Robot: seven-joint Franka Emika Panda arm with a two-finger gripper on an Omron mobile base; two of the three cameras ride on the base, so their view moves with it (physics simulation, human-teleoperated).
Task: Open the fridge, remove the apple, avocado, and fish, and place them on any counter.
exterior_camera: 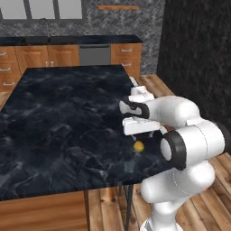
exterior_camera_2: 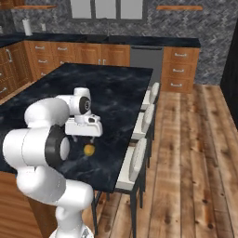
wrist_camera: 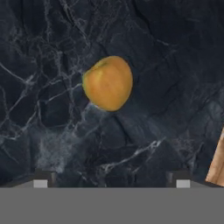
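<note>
One apple (wrist_camera: 107,83) lies on the black marble surface (exterior_camera: 54,117), near its lower right edge in the left base view and just below centre-left in the right base view. In the hand view the apple sits a little above and left of centre, yellow-orange, resting alone on the veined stone.

The pincer (wrist_camera: 111,179) hangs above the apple and apart from it. Its two fingertips (wrist_camera: 40,180) stand wide at the bottom of the hand view, one lower left and one lower right, with nothing between them: released, holding nothing. In the left base view the pincer (exterior_camera: 140,134) is just above the fruit; in the right base view the pincer (exterior_camera_2: 83,135) is likewise directly over it.

Three white stools (exterior_camera_2: 137,160) stand in a row along the surface's right edge in the right base view. Wood cabinets (exterior_camera_2: 107,54) run along the back wall, with one grey appliance front (exterior_camera_2: 146,58) set among them. The floor (exterior_camera_2: 195,158) is wood plank.
</note>
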